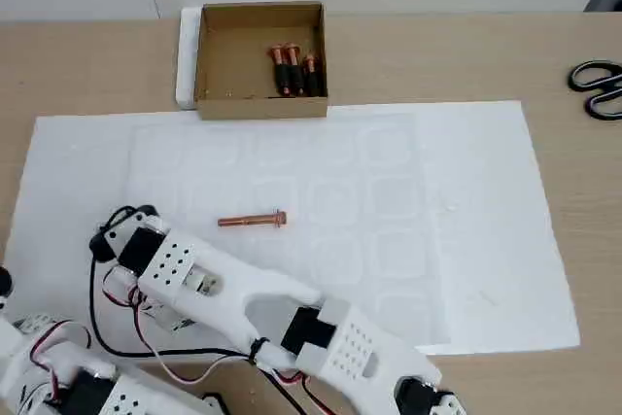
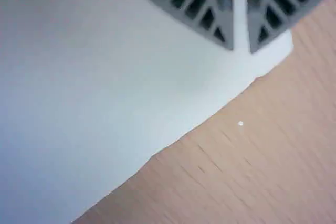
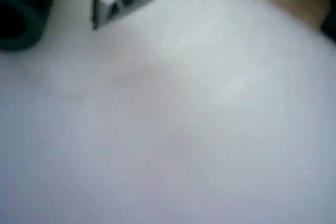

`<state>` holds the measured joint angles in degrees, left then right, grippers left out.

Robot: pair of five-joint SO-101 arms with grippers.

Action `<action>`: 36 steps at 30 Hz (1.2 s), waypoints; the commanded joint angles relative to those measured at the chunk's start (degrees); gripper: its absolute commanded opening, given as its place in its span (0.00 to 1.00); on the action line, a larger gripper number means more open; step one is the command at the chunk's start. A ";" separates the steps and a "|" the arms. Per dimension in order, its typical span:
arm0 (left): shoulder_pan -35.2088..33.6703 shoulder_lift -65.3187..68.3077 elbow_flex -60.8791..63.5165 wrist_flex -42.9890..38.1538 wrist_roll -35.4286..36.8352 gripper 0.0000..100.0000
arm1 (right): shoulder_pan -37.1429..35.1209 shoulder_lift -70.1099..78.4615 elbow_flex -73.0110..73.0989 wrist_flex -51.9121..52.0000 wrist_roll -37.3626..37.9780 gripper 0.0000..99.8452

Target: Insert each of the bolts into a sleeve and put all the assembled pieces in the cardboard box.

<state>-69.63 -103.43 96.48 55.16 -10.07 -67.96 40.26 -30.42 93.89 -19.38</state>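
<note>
one slim copper bolt point(image 1: 251, 221) on embossed white sheet point(image 1: 437, 201); ribbed left claw point(image 2: 240, 50) nearly together; right claw point(image 3: 113, 3): cannot tell.

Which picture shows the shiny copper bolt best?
The high view: the whole bolt lies on the white sheet, apart from the box. The left wrist view looks at the sheet's edge and bare table; the right wrist view at plain sheet.
</note>
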 commanded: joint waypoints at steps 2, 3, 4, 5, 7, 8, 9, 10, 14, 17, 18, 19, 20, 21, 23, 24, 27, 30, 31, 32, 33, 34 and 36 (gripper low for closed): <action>-0.09 -0.70 -0.31 0.18 0.09 0.01 | 0.04 1.98 -2.29 0.40 -0.62 0.16; -0.09 -0.70 -0.31 0.18 0.09 0.01 | 0.04 2.07 -2.55 0.40 -0.62 0.16; -0.09 -0.70 -0.31 0.18 0.09 0.01 | 0.04 2.15 -2.90 0.40 -0.62 0.16; -0.09 -0.70 -0.31 0.18 0.09 0.01 | 0.04 2.15 -3.25 0.40 -0.62 0.16; -0.09 -0.70 -0.31 0.18 0.09 0.01 | 0.04 2.15 -3.87 0.57 -0.62 0.16; -0.09 -0.70 -0.31 0.18 0.09 0.01 | 0.04 2.15 -3.96 0.66 -0.53 0.16; -0.09 -0.70 -0.31 0.18 0.09 0.01 | 0.04 2.15 -3.96 0.66 -0.44 0.16; -0.09 -0.70 -0.31 0.18 0.09 0.01 | 0.04 2.24 -3.96 0.75 -0.44 0.16; -0.09 -0.70 -0.31 0.18 0.09 0.01 | 0.04 2.33 -3.96 0.84 -0.44 0.12; -0.09 -0.70 -0.31 0.18 0.09 0.01 | 0.04 2.24 -4.04 0.40 -0.44 0.00; -0.09 -0.70 -0.31 0.18 0.09 0.01 | 0.04 2.24 -4.04 0.66 -0.35 0.00; -0.09 -0.70 -0.31 0.18 0.09 0.01 | 0.04 2.24 -4.04 0.92 -0.35 0.01; -0.09 -0.70 -0.31 0.18 0.09 0.01 | 0.13 2.15 -4.13 0.92 -0.35 0.00; -0.09 -0.70 -0.31 0.18 0.09 0.01 | 0.13 2.15 -4.13 0.92 -0.35 0.00; -0.09 -0.70 -0.31 0.18 0.09 0.01 | 0.22 2.15 -4.13 0.92 -0.35 0.00; -0.09 -0.70 -0.31 0.18 0.09 0.01 | 0.75 2.07 -4.13 0.92 -0.35 0.00; -0.09 -0.70 -0.31 0.18 0.18 0.01 | 2.68 0.84 -4.22 1.01 -0.35 0.00; -0.18 -0.70 -0.40 1.85 0.18 0.01 | 5.23 -3.47 -4.22 1.01 -0.35 0.00; -0.18 -0.70 -0.40 2.64 0.18 0.01 | 5.85 -5.32 -4.22 1.01 -0.35 0.00; -0.18 -0.70 -0.40 3.96 0.18 0.01 | 6.37 -7.25 -4.22 1.01 -0.35 0.00; -0.18 -0.70 -0.40 5.27 0.18 0.01 | 6.81 -9.10 -4.13 1.01 -0.26 0.00; -0.09 -0.70 -0.40 6.33 0.18 0.01 | 7.08 -10.68 -3.96 1.01 -0.26 0.00; 0.00 -0.70 -0.40 7.21 0.18 0.01 | 7.78 -13.49 -3.87 1.45 -0.26 0.00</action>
<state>-69.63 -103.43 96.48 61.14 -10.07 -61.45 34.46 -32.70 94.59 -19.38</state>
